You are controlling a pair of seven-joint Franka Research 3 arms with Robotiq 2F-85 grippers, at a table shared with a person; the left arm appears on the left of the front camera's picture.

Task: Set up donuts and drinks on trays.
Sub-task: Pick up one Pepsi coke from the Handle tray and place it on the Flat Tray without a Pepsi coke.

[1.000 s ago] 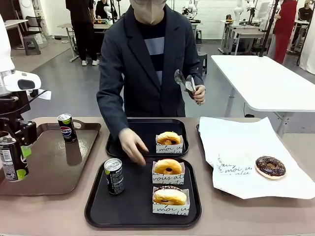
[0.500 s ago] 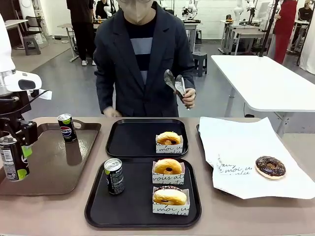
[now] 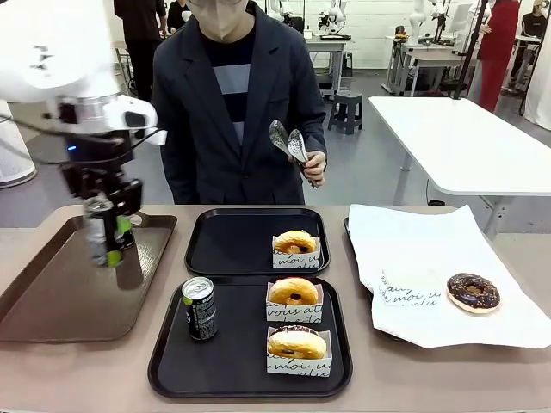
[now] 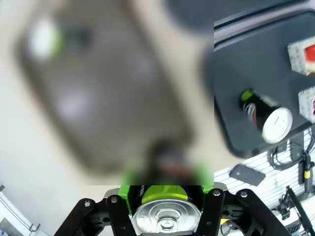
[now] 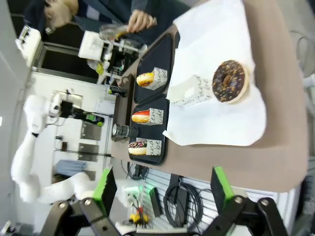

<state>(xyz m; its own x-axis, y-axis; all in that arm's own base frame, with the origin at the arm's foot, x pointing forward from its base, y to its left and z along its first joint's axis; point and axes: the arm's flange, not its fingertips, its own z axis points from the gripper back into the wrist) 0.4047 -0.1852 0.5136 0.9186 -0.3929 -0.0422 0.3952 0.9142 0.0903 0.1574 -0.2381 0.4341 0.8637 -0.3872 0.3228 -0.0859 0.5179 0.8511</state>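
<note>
Tan tabletop [image 3: 86, 379] in a busy lab, with a person in a dark jacket standing at its far edge. From the upper left the left arm drops in, white forearm crossing the corner of the front view and wrist turned straight down, so the left gripper [image 3: 104, 225] points its fingers at the table. Its jaws are clamped partway in on a black-and-green can [image 3: 105, 248], a green pad on either side (the wrist view looks right down on the silver top). That can hangs upright, long axis vertical, top toward the wrist, over the far right corner of the brown tray [image 3: 52, 301]; it is motion-blurred, and I cannot tell whether its base is clear of the tray floor. The right gripper [image 5: 162, 178] has its jaws spread wide with nothing between them, looking across the table from the white paper's side.

Three slim cans in all: the second can [image 3: 200, 308] stands upright, top up, on the left part of the near black tray [image 3: 172, 370], and the third stands at the far end of the brown tray, partly behind the held can. Two black trays, the far black tray [image 3: 224, 249] just behind the near one. Four donuts: a middle donut [image 3: 294, 292] and a front donut [image 3: 297, 343] in paper holders, in a column on the near tray, a back donut [image 3: 295, 242] in a holder on the far tray, and a dark-iced donut [image 3: 473, 292] lying flat and bare on the white paper [image 3: 413, 249] at the right. The person's hand [image 3: 315, 165] holds metal tongs [image 3: 287, 140] at chest height, tips up
</note>
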